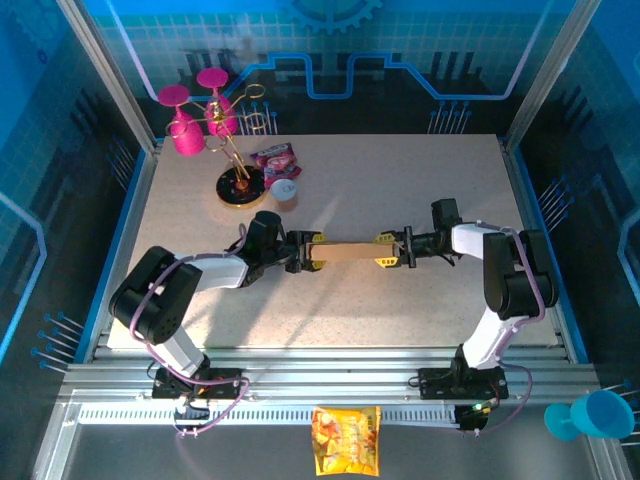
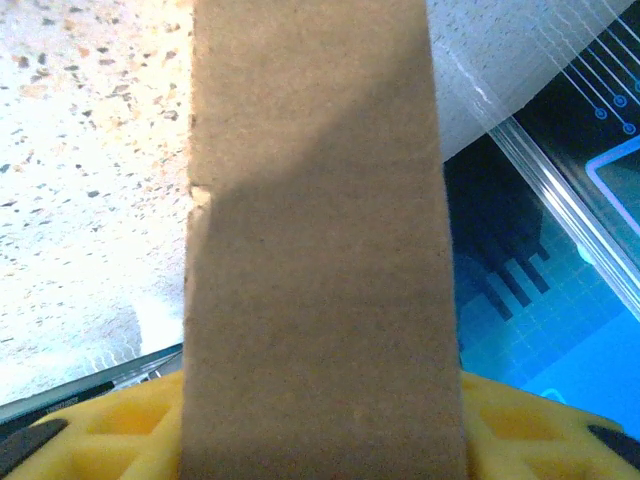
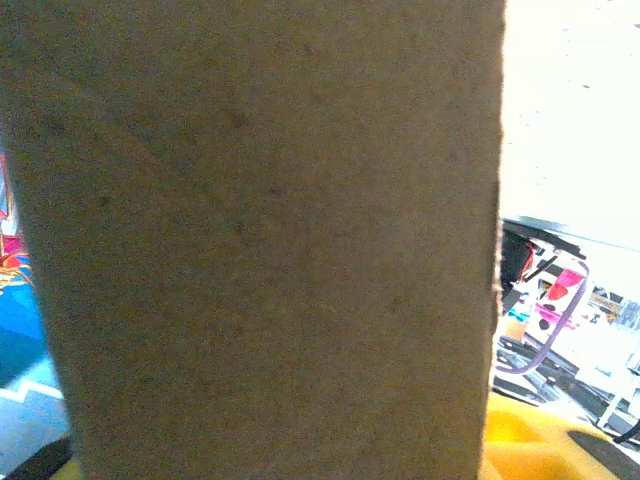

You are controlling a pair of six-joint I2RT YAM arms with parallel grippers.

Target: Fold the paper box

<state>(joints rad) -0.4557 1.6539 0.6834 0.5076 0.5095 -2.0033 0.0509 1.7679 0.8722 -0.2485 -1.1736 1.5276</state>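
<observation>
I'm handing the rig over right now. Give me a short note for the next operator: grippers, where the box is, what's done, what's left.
Left gripper: at the left end of the box, yellow fingers either side; whether its grip is firm is unclear.
Right gripper: closed on the right end of the box.
Box: between the two arms at mid-table; from above it looks like a narrow brown strip.
Done: box taken up at both ends.
Left: cannot tell how far the folding is; check flaps before going on.
</observation>
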